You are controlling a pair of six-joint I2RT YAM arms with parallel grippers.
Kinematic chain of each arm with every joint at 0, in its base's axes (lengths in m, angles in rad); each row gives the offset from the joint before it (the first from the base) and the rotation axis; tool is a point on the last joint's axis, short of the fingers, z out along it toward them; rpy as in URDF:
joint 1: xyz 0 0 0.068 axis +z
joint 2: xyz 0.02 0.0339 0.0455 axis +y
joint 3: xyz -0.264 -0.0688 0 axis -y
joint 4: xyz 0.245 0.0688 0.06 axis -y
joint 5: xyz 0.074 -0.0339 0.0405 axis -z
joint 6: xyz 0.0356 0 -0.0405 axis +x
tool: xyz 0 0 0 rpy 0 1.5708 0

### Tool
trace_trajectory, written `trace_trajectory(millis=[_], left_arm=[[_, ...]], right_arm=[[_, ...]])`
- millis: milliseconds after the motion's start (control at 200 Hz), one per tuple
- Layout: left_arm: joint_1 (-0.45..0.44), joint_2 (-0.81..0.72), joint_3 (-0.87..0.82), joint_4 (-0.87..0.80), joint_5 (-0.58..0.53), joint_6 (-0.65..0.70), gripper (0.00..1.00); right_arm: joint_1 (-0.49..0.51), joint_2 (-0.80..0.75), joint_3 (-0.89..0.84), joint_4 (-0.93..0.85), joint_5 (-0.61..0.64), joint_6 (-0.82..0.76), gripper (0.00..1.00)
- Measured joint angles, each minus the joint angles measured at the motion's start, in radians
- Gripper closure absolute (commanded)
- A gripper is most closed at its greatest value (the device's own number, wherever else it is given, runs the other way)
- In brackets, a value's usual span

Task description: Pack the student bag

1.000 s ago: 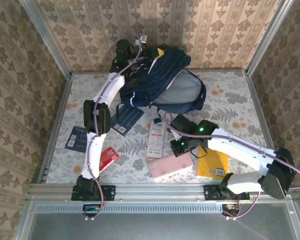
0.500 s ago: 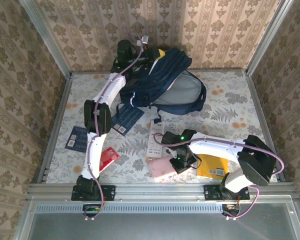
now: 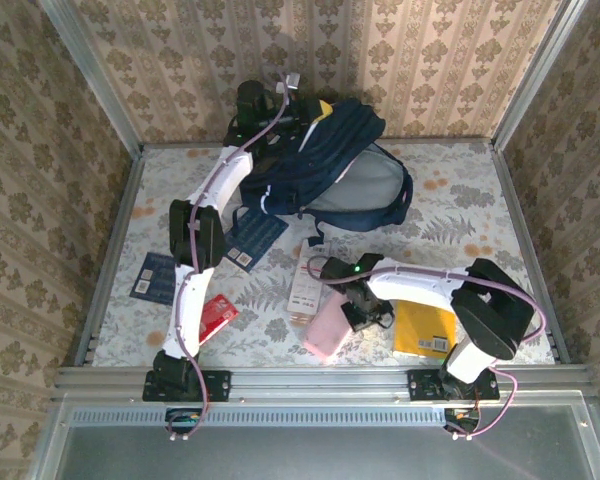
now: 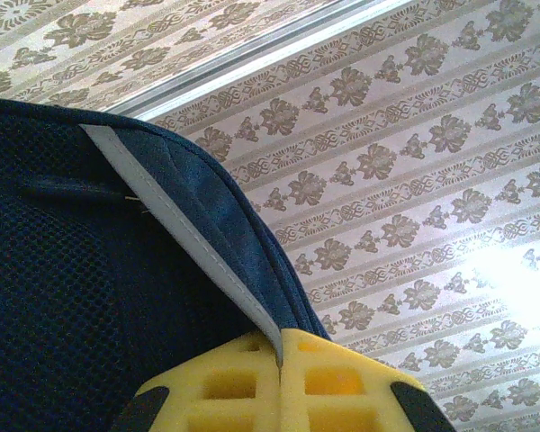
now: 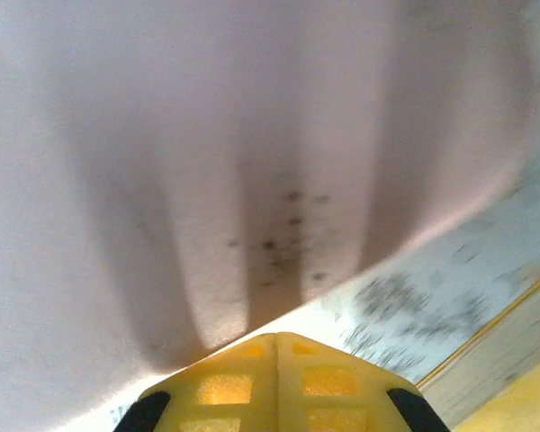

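**Two grips holding, one gap left to cross**

The large dark navy fabric student bag [image 3: 320, 160] is lying at the far edge of the floral-patterned tabletop [image 3: 480, 195], a little left of the middle. Its mouth is gaping and showing pale grey lining toward the right and near sides. Its long axis is running roughly along the far edge, tilted a little.

The left gripper [image 3: 300, 108] is reaching over the bag's far side. In the left wrist view, the left gripper [image 4: 279, 358] is pinching the white-piped rim of the student bag [image 4: 90, 297] between closed yellow fingers, apparently holding the mouth up.

Well apart from the bag, close to the near edge, the right gripper [image 3: 357, 308] is clamping a pale pink, soft, flat rectangular pouch [image 3: 328, 333]. In the right wrist view, the pouch [image 5: 207, 153] is puckering where the right gripper [image 5: 277, 340] is closing on it.

The bag is lying straight away from that gripper, toward the far edge and slightly left, with its opening facing back at it. The left arm is nearer the bag but is occupied, so the right arm is probably the one carrying the pouch.

Around them are lying a yellow padded envelope [image 3: 427, 330], a long white printed packet [image 3: 306, 280], two dark blue booklets [image 3: 252, 236] and a small red packet [image 3: 216, 316].
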Motion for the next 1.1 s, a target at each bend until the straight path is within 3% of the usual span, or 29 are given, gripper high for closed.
trace_trajectory(millis=[285,355,430,620,805,1100], left_arm=[[0.000,0.000,0.000,0.000,0.004,0.000,1.00],[0.000,0.000,0.000,0.000,0.004,0.000,1.00],[0.000,0.000,0.000,0.000,0.004,0.000,1.00],[0.000,0.000,0.000,0.001,0.004,-0.004,1.00],[0.000,0.000,0.000,0.001,0.004,-0.005,1.00],[0.000,0.000,0.000,0.001,0.004,-0.008,1.00]], right_arm=[[-0.077,0.099,0.153,0.073,0.052,-0.053,0.60],[-0.077,0.094,0.157,0.071,0.078,-0.062,0.44],[-0.068,0.074,0.158,0.058,0.109,-0.080,0.19],[0.046,0.008,0.228,0.037,0.134,-0.135,0.14],[0.171,0.103,0.334,0.038,0.135,-0.167,0.12],[0.212,0.217,0.354,0.031,0.181,-0.187,0.09]])
